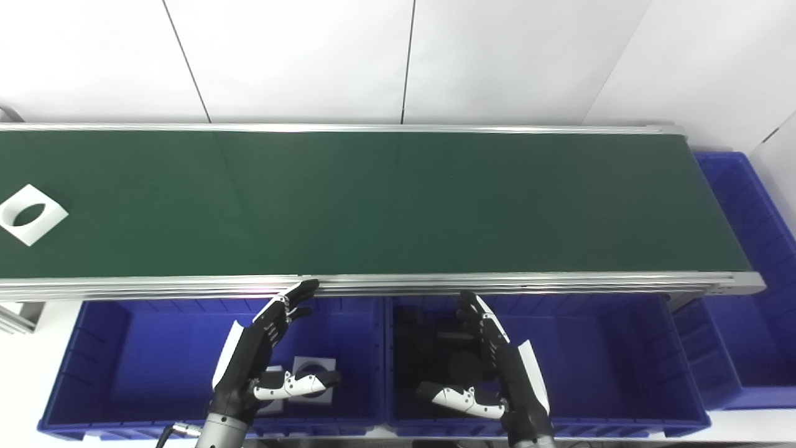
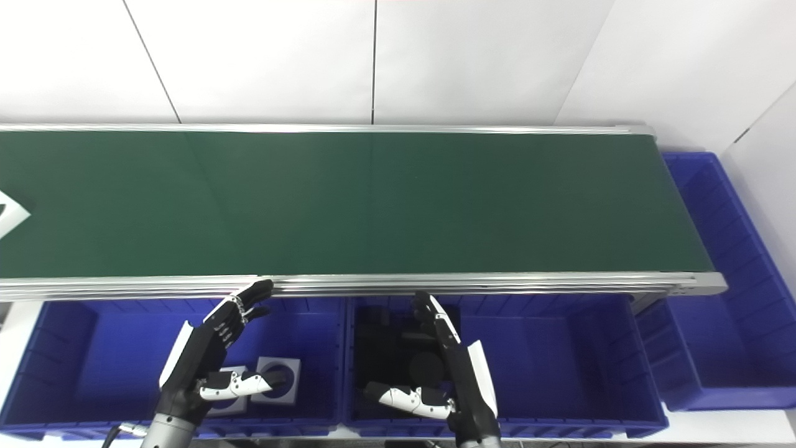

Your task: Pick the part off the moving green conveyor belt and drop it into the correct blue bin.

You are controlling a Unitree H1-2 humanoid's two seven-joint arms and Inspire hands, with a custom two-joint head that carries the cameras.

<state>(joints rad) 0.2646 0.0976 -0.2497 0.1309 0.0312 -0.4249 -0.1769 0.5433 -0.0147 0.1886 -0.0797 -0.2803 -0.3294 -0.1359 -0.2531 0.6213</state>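
Observation:
A white square part with a round hole (image 1: pixel 30 213) lies on the green conveyor belt (image 1: pixel 373 205) at the far left; only its corner (image 2: pixel 9 213) shows in the right eye view. My left hand (image 1: pixel 258 354) is open and empty above the left blue bin (image 1: pixel 99 361), below the belt's near rail. My right hand (image 1: pixel 494 367) is open and empty above the middle blue bin (image 1: pixel 591 361). Both hands are far from the part.
The left bin holds white square parts (image 1: pixel 314 375). The middle bin holds dark parts (image 1: pixel 435 354). A third blue bin (image 1: pixel 752 261) stands at the belt's right end. An aluminium rail (image 1: pixel 435 283) runs along the belt's near edge.

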